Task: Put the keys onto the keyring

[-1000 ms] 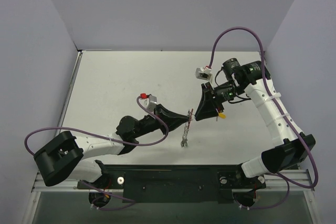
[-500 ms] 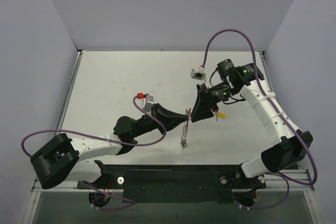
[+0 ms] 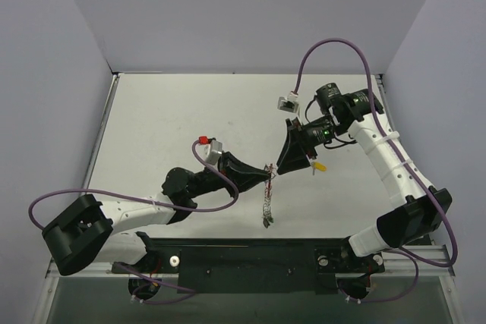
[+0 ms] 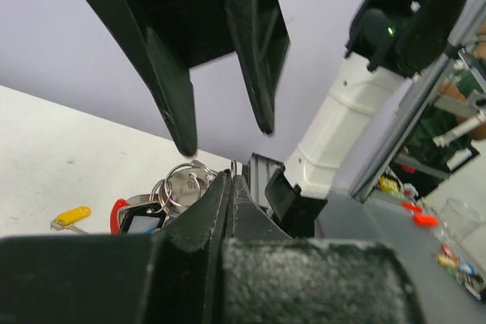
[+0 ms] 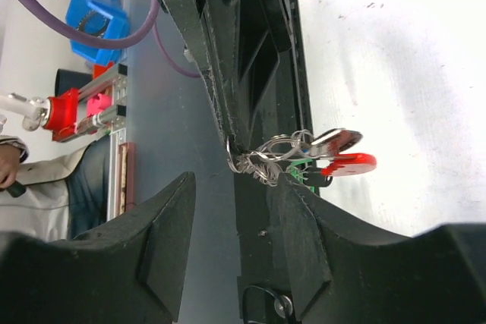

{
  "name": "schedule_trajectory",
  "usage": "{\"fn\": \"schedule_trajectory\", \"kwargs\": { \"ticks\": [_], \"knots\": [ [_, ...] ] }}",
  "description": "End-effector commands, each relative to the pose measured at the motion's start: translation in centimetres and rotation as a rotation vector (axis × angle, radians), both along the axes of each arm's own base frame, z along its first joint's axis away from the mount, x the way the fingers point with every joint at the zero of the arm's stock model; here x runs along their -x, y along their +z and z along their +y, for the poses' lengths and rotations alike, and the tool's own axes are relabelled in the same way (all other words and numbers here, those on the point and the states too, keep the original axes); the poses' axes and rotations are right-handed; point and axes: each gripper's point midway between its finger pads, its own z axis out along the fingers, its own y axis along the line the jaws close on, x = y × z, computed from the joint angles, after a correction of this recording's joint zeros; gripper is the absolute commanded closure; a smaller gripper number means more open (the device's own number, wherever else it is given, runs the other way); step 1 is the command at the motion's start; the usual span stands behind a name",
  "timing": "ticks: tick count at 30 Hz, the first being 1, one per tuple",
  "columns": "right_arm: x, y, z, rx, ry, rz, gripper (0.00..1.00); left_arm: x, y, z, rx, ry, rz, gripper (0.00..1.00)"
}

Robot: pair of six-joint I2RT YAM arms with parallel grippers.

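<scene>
My left gripper (image 3: 266, 172) is shut on the thin silvery keyring (image 4: 235, 166) and holds it above the table. Its chain (image 3: 266, 206) dangles below. A bunch of small rings with a red key (image 5: 351, 163), a green key (image 5: 304, 178) and a metal tag (image 4: 184, 185) hangs on the ring. My right gripper (image 3: 281, 166) is open, its fingers (image 5: 168, 240) on either side of the ring bunch (image 5: 267, 158) without touching it. A yellow key (image 3: 320, 165) lies loose on the table under the right gripper; it also shows in the left wrist view (image 4: 72, 216).
The white table (image 3: 167, 119) has lilac walls at back and sides. The black base rail (image 3: 250, 252) runs along the near edge. Purple cables (image 3: 334, 47) loop over both arms.
My left gripper has shifted slightly left and nearer with the keyring, so the chain hangs lower in the top view. My right gripper has followed leftwards and stays open.
</scene>
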Motion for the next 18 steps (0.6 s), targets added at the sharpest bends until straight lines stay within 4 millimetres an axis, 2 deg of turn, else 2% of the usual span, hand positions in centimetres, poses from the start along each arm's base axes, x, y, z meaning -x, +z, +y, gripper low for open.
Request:
{"fn": "schedule_trajectory", "kwargs": {
  "ticks": [1,3,6,7,8,11,15,18],
  "knots": [
    [1.0,2.6,-1.8,-0.011,-0.005,-0.080,0.57,4.9,6.7,3.6,0.229,-0.103,-0.409,1.00],
    [0.5,2.9,-2.9,0.007,-0.035,-0.132,0.57,6.0,6.5,3.7,0.190,-0.175,-0.488,1.00],
    [-0.2,3.3,-4.3,-0.003,-0.106,-0.170,0.57,5.9,6.7,4.0,0.131,-0.204,-0.532,1.00],
    [-0.9,2.9,-5.0,-0.005,-0.142,-0.166,0.56,6.6,7.3,4.2,0.125,-0.231,-0.571,1.00],
    [-1.2,2.9,-5.5,-0.011,-0.163,-0.170,0.56,6.4,7.2,4.1,0.102,-0.238,-0.573,1.00],
    [-2.6,0.5,-6.9,-0.009,-0.232,-0.139,0.57,7.1,8.5,4.1,0.073,-0.285,-0.623,1.00],
    [-2.7,-3.0,-7.8,0.012,-0.231,-0.095,0.56,8.1,10.9,4.7,0.115,-0.307,-0.667,1.00],
    [-2.1,-4.5,-7.8,-0.003,-0.214,-0.083,0.57,9.3,12.6,5.0,0.152,-0.352,-0.670,1.00]
  ]
}}
